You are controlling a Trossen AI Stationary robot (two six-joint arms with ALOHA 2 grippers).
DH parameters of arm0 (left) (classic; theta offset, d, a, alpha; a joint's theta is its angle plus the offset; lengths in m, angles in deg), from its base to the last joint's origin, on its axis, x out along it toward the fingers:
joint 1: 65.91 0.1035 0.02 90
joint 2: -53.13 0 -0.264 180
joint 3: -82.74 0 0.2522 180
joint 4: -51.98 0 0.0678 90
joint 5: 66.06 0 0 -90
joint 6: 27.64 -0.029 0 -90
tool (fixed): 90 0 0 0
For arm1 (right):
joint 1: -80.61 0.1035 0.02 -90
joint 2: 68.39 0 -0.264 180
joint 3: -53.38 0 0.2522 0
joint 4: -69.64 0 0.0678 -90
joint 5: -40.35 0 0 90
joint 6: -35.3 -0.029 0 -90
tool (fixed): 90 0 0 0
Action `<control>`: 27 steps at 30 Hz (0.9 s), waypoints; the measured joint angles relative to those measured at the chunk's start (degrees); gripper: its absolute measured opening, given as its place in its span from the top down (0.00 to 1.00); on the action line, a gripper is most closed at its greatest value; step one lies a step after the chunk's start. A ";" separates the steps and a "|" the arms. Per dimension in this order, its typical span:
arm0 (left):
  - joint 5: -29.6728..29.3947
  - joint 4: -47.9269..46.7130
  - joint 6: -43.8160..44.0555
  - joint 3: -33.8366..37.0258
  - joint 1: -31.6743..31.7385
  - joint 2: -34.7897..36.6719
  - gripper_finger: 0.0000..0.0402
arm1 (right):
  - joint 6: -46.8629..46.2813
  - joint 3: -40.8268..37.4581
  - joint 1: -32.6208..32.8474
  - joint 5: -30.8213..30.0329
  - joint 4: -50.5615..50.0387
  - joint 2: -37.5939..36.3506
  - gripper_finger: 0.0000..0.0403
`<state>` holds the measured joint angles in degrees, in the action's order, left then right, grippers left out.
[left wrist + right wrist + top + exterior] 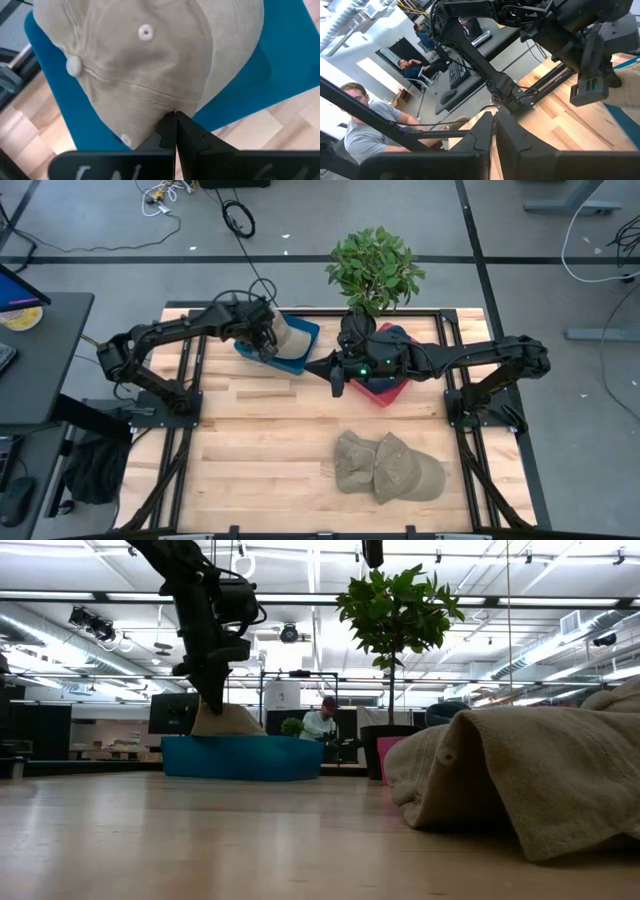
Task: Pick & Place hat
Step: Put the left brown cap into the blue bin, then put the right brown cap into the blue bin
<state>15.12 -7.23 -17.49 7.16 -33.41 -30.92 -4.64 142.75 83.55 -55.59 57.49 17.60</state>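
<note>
A beige hat (291, 337) lies crown up in a blue tray (308, 332) at the far left of the table; the low view shows this hat (228, 721) rising above the tray's wall (240, 757). My left gripper (268, 346) stands over the hat's left side and is shut on it. My right gripper (335, 376) hangs shut and empty above the table's middle, beside a red tray (385, 391). Two more beige hats (390, 466) lie on the table's near right. My left gripper pinches the lower part of the hat's crown (159, 109) between its two fingers, close to the bottom edge. The fingers (212, 698) come steeply from above, slanting down. The hat sits in the blue tray, its top button (73, 65) facing up.
A potted plant (375, 268) stands at the far edge behind the red tray. Bare wooden table (260, 460) lies at the near left. People sit at desks in the room beyond the table.
</note>
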 joint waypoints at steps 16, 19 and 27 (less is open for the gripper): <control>-1.70 10.57 -15.68 0.00 3.36 0.00 0.99 | -2.58 0.00 0.00 -0.72 0.13 0.00 0.94; -1.50 8.37 -15.85 0.00 3.33 0.00 0.99 | -3.68 0.00 0.00 -0.79 0.14 0.00 0.94; 2.72 7.98 -15.02 0.00 1.03 0.17 0.99 | -4.95 0.00 0.10 -0.85 0.13 -0.02 0.94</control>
<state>17.84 0.75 -32.52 7.16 -32.38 -30.75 -9.59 142.75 83.64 -56.43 57.62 17.59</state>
